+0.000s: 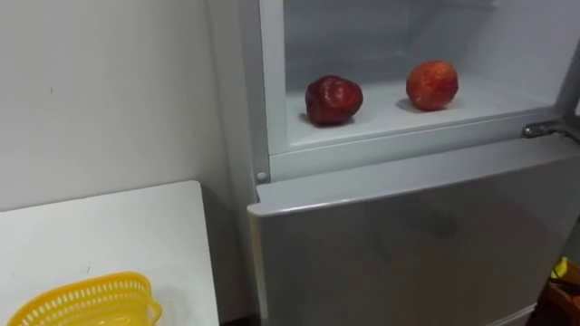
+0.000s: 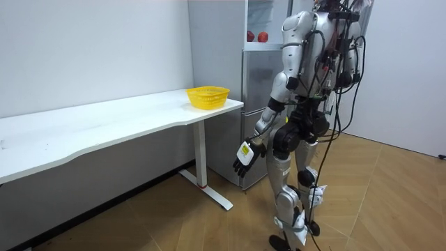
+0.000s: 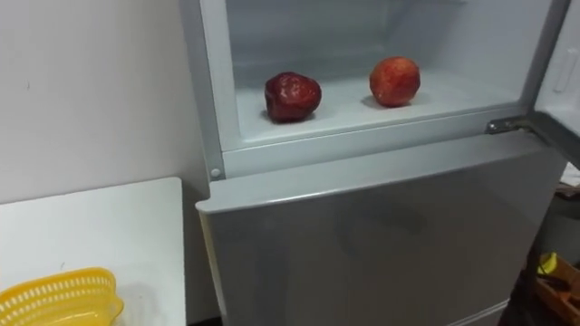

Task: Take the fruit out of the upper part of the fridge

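Silver-grey shells cover arms, torso and legs, with black joints. Black cables bunch at the torso's 3 o'clock. The left hand [image 2: 243, 160] is black, a white tag on its back.

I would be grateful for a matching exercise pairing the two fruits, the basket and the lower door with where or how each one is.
Things:
1. dark fruit
2. orange fruit
3. basket
4. lower door

Place or state:
A. shut
B. on the table
C. on the shelf, to the right
D. on the shelf, to the left

Pairs: 1-D, 2-C, 3-B, 4-A.
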